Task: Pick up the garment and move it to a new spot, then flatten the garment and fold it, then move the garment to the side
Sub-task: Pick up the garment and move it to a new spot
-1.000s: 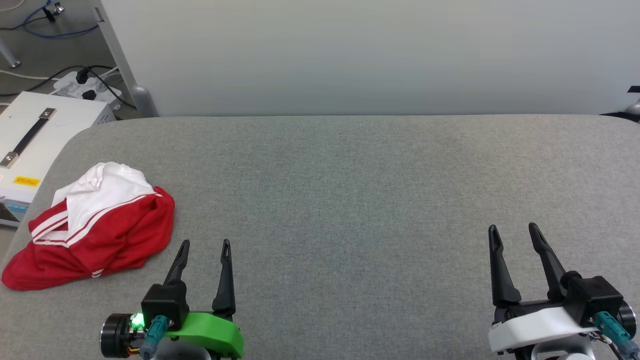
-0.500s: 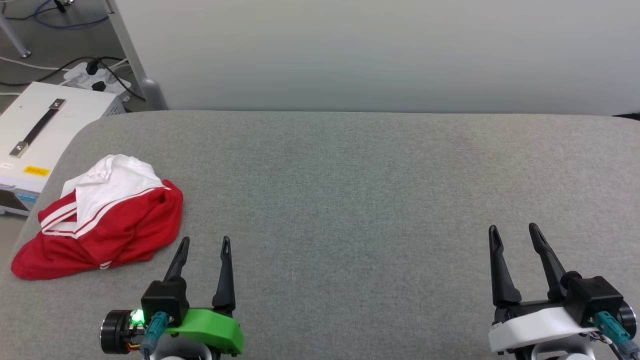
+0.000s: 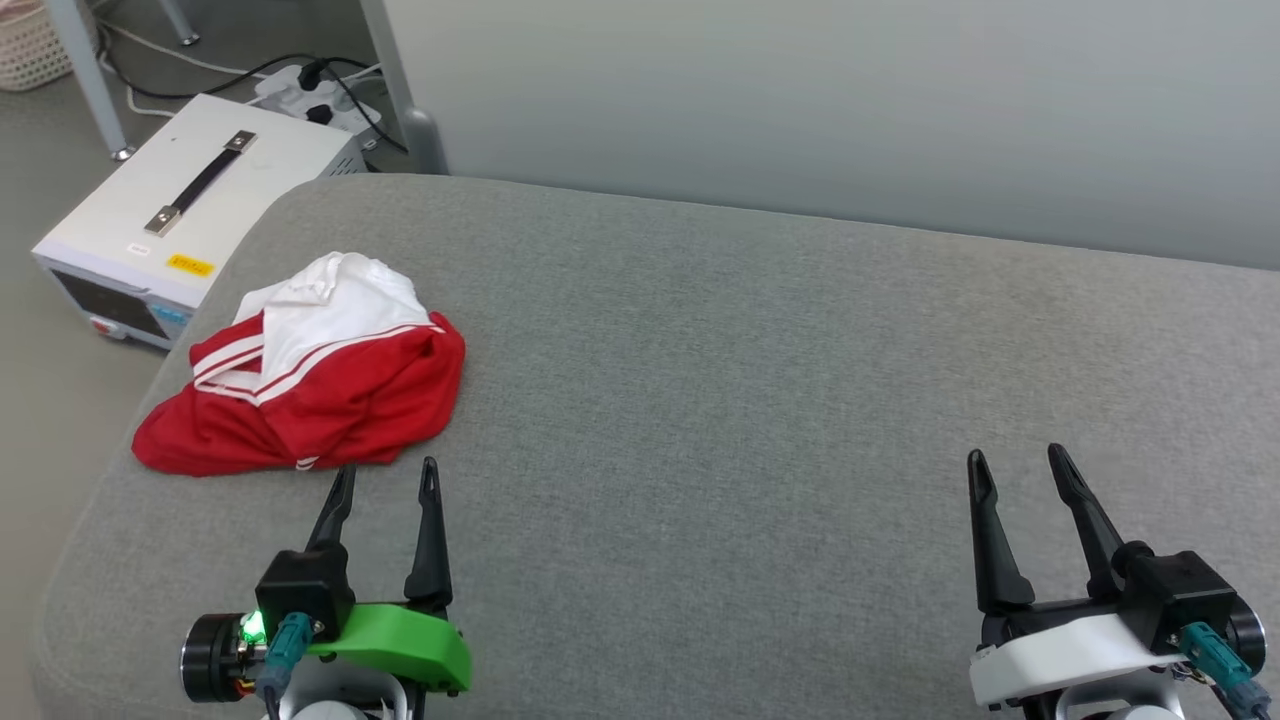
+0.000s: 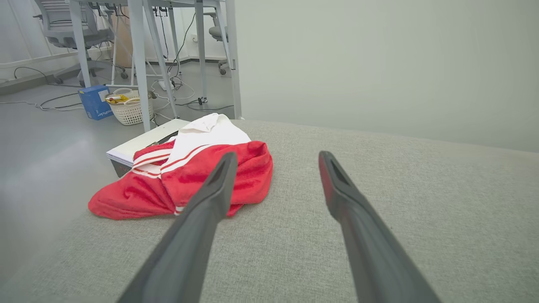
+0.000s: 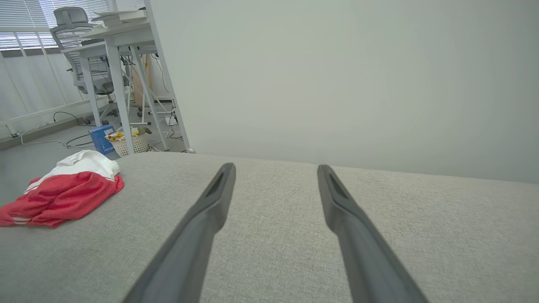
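Left pincer (image 3: 388, 466): spread, empty | garment (image 3: 330, 400): crumpled, just ahead

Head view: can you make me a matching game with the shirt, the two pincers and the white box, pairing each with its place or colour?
1. garment
2. left pincer
3. right pincer
4. white box

A. green base, open
B. crumpled at the left end of the grey surface
C. on the floor, past the far left corner
D. white base, open, far right

Pairs: 1-B, 2-A, 3-D, 4-C
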Robot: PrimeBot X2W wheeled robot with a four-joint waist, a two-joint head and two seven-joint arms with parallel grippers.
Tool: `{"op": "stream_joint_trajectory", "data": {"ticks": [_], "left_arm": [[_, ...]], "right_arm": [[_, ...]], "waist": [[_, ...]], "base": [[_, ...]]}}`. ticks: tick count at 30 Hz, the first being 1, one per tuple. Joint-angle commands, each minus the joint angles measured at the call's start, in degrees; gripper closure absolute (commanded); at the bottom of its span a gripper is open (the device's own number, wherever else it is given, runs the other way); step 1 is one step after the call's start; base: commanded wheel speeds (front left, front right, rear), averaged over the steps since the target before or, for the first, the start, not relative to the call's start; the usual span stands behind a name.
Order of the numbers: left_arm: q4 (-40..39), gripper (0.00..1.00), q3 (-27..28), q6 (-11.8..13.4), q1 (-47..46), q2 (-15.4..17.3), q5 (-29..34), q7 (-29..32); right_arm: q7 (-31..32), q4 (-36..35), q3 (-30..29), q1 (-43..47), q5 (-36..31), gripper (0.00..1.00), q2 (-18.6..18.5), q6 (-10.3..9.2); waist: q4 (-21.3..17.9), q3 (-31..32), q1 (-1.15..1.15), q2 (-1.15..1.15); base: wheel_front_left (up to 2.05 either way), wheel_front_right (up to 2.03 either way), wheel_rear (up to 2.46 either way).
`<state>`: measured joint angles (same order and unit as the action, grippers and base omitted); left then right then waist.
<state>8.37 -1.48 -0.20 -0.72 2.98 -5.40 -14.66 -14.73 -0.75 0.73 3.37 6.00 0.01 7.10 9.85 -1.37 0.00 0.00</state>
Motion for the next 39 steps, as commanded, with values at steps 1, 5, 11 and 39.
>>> {"op": "stream_joint_trajectory", "data": {"ticks": [1,5,11,39], "left_arm": [[-0.17,0.0,0.2,0.16,-1.01,-0.1,-0.3,-0.34],[-0.38,0.0,0.52,0.21,-1.35,-0.1,-0.51,-0.34],[-0.34,0.0,1.1,0.25,-1.48,-0.1,-0.79,-0.34],[-0.16,0.0,6.17,-0.09,-2.18,-0.11,-2.29,-0.34]], "right_arm": [[-0.27,-0.28,0.1,-0.31,-0.41,0.0,-0.01,0.39],[-0.27,-0.53,-0.1,-0.49,-0.71,0.0,-0.01,0.39],[-0.27,-0.34,0.31,-0.69,-1.0,0.0,-0.01,0.39],[-0.27,-0.09,1.93,-1.02,-2.26,0.0,-0.01,0.39]], "waist": [[3.64,-1.0,0.0,0.0],[7.27,-1.4,0.0,0.0],[12.69,-1.8,0.0,0.0],[20.61,-2.76,0.0,0.0]], "base": [[0.0,0.0,0.0],[0.0,0.0,0.0],[0.0,0.0,0.0],[0.0,0.0,0.0]]}}
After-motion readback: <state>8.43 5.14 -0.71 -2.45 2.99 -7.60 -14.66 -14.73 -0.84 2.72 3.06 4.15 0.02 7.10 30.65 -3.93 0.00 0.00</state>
